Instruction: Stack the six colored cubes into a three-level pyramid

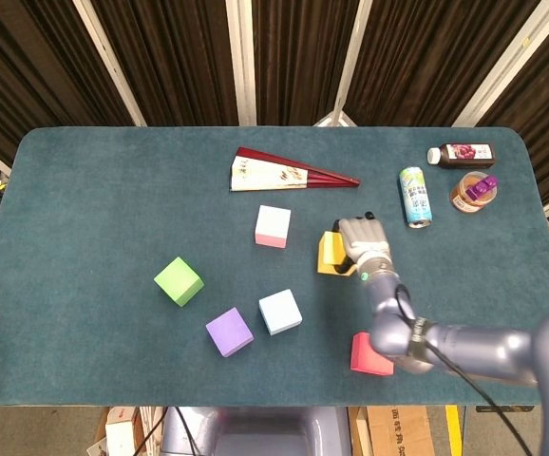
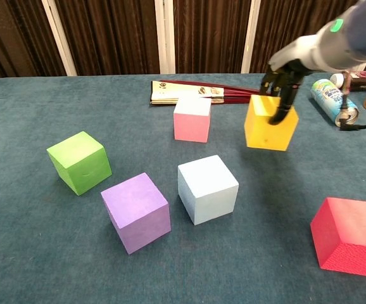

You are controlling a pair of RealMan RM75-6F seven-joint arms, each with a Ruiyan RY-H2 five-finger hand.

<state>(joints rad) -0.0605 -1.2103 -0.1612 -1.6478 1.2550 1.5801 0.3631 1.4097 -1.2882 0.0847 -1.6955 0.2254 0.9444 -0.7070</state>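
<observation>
My right hand (image 1: 362, 243) (image 2: 282, 81) grips the yellow cube (image 1: 331, 254) (image 2: 270, 123) from above and holds it off the table, to the right of the pink cube (image 1: 273, 226) (image 2: 192, 118). The light blue cube (image 1: 280, 312) (image 2: 208, 188) and the purple cube (image 1: 229, 332) (image 2: 136, 211) lie near the front, the green cube (image 1: 179, 281) (image 2: 79, 161) further left. The red cube (image 1: 370, 354) (image 2: 351, 235) sits at the front right, partly behind my right arm in the head view. A finger of my left hand shows at the left edge of the head view.
A folded red fan (image 1: 284, 174) (image 2: 208, 92) lies behind the pink cube. A can (image 1: 413, 197) (image 2: 332, 97) lies at the back right beside a bottle (image 1: 462, 154) and a small jar (image 1: 471, 193).
</observation>
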